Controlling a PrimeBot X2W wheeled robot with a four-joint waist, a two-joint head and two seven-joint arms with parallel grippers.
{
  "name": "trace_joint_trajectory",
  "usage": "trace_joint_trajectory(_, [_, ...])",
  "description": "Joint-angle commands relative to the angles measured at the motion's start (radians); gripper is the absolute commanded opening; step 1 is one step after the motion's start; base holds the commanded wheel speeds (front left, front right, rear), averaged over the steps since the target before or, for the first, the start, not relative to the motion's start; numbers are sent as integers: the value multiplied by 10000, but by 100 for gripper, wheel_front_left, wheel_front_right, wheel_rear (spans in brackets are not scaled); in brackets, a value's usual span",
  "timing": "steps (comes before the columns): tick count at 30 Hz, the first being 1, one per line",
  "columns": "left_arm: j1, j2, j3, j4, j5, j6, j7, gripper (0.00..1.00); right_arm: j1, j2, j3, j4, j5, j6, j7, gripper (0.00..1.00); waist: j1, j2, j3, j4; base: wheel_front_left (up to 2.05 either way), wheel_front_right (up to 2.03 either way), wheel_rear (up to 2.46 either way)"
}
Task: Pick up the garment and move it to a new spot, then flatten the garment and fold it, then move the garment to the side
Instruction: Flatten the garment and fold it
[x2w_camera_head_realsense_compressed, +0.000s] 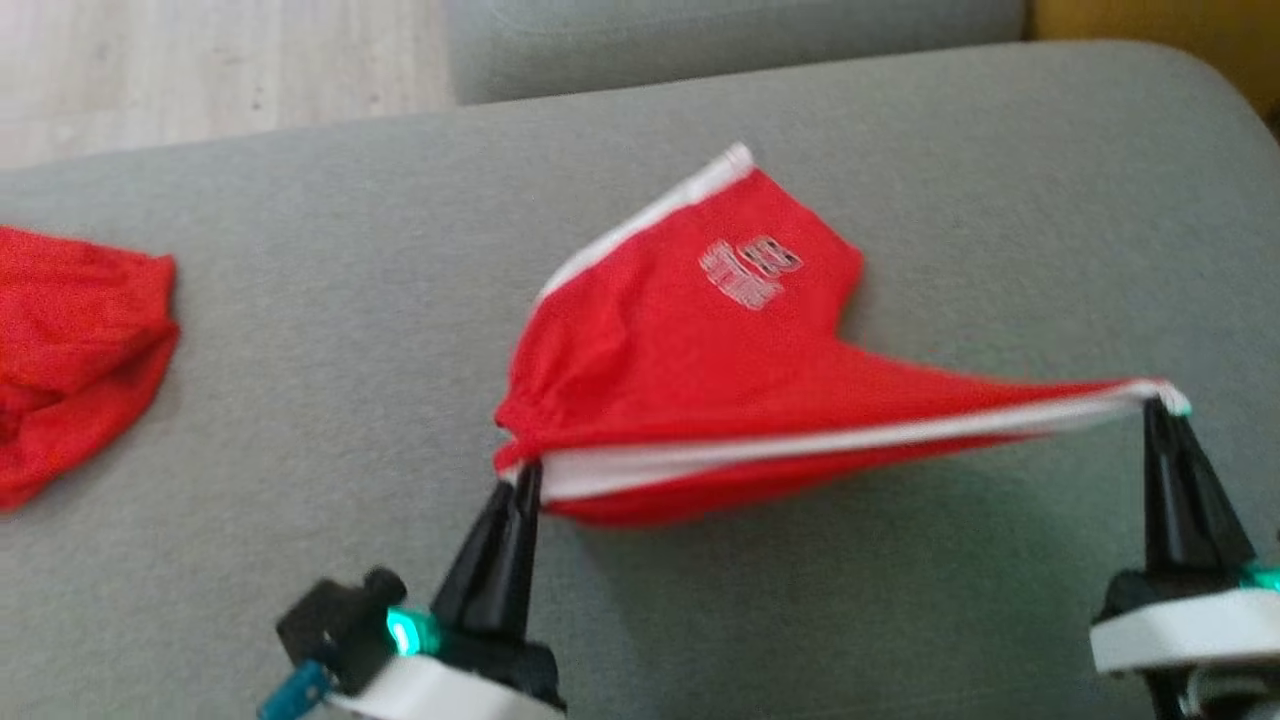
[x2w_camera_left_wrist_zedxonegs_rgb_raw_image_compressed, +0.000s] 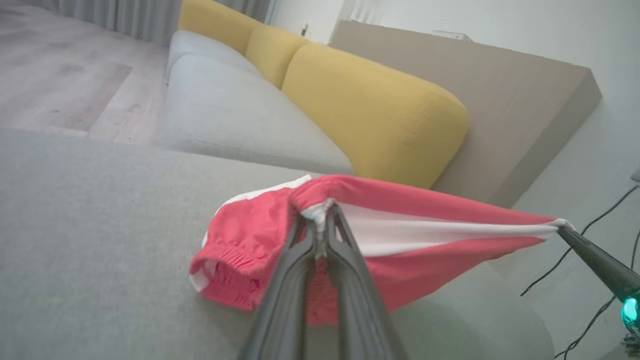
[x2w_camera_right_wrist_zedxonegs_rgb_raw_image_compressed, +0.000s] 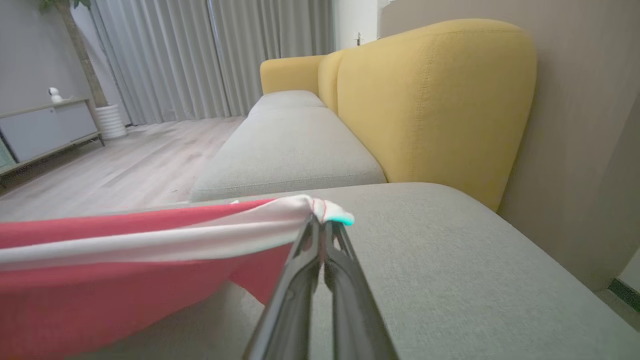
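The red shorts (x2w_camera_head_realsense_compressed: 700, 340) are of thin, smooth, slightly shiny cloth, with a white stripe (x2w_camera_head_realsense_compressed: 800, 445) down the side seam and a small pale printed logo (x2w_camera_head_realsense_compressed: 750, 272) on the upper leg. In the left wrist view the gathered, ribbed elastic of the waistband (x2w_camera_left_wrist_zedxonegs_rgb_raw_image_compressed: 225, 255) bunches at one end. The shorts are pulled into a long, wing-like triangle, with one edge stretched taut in the air between the two grippers. The rest sags down, and the far leg lies on the grey seat cushion (x2w_camera_head_realsense_compressed: 300, 330). That cushion is a broad pad with rounded edges, covered in a fine, matte woven fabric.

A second red garment (x2w_camera_head_realsense_compressed: 70, 350), crumpled and soft, lies on the same cushion at its left side, well apart from the shorts. Plump yellow back cushions (x2w_camera_right_wrist_zedxonegs_rgb_raw_image_compressed: 430, 100) with stitched seams rise behind the seat, and pale wood-grain flooring (x2w_camera_head_realsense_compressed: 200, 70) lies beyond.

The left gripper (x2w_camera_head_realsense_compressed: 525, 478) has its dark tapered fingers pressed almost together, pinching the bunched waistband end of the shorts. The right gripper (x2w_camera_head_realsense_compressed: 1160, 405) has its fingers fully closed on the white-striped corner at the other end.
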Motion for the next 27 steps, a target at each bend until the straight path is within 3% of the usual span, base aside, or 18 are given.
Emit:
trace_joint_trajectory(1, [-98,65,326,-428,-99,193,34,0,-134,-85,23,-642,16,65,262,0,5,-1,-10,247,0,0,0])
trace_joint_trajectory(7, [-74,-465,-464,24,-229,210,626,0,-232,-84,-243,-965,-143,65,1160,0,5,-1,560,975,0,0,0])
trace_joint_trajectory(13, [-1025,-1277,-505,1143,-740,-53,881,0,-2042,-92,-185,-220,-887,65,2010,0,5,-1,1397,1653,0,0,0])
trace_joint_trajectory(22, [-3471,-1993,146,3110,-1608,-187,1348,0,-5957,-1489,1132,2816,-1099,65,3448,0,5,-1,2403,2378,0,0,0])
trace_joint_trajectory(27, [-4331,-2166,117,3914,-2076,-175,1542,0,-7277,-1841,1723,4391,-936,65,3800,0,5,-1,2658,2643,0,0,0])
